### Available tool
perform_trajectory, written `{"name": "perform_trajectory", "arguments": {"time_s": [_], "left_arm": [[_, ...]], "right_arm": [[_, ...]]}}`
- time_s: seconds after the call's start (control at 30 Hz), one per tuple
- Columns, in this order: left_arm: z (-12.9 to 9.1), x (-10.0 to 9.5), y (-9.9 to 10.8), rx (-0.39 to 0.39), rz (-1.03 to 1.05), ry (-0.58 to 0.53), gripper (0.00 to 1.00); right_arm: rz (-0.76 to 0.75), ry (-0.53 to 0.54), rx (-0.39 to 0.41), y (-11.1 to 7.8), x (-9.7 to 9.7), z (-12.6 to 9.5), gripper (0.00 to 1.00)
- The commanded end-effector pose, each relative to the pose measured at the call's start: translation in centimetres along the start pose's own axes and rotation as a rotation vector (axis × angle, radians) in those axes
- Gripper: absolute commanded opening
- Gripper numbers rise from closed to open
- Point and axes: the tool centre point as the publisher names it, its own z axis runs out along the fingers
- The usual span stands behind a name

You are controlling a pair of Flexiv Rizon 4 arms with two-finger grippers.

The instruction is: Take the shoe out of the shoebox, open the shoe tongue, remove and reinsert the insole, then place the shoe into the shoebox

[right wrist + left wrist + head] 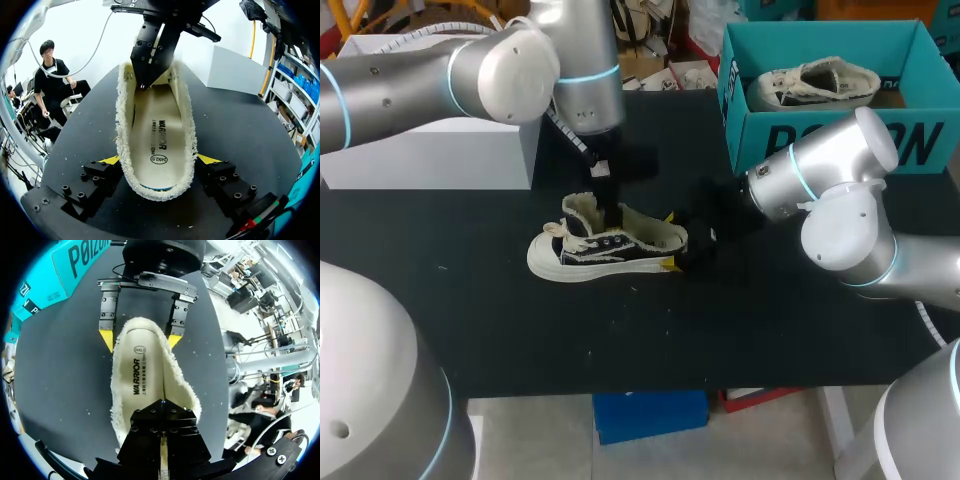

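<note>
A black and cream shoe (605, 245) lies on its sole in the middle of the black table, toe to the left. Its cream insole (157, 135) lies flat inside. My left gripper (610, 215) points straight down into the shoe's opening, shut, with its tips (161, 405) pressed on the insole (142, 380) under the tongue end. My right gripper (159, 160) comes in from the right at table height, and its yellow fingertips (111, 160) clasp the heel from both sides. From the left wrist view the right gripper (140, 340) shows ahead, astride the heel.
A teal shoebox (820, 140) stands open at the back right, with a second shoe (815, 82) inside it. A white box (430, 155) stands at the back left. The shoebox's corner (60, 270) shows beyond the right gripper.
</note>
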Motion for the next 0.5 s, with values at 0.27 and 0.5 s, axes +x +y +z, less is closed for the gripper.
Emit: {"name": "perform_trajectory", "arguments": {"time_s": [0.27,0.5], "left_arm": [[1.8,-0.2,-0.4,-0.016,-0.006,0.017,0.0],[3.0,-0.3,-0.5,-0.039,-0.022,0.015,0.0]], "right_arm": [[0.002,-0.001,0.003,0.1,0.0,0.0,0.0],[0.002,-0.001,0.003,0.1,0.0,0.0,0.0]]}}
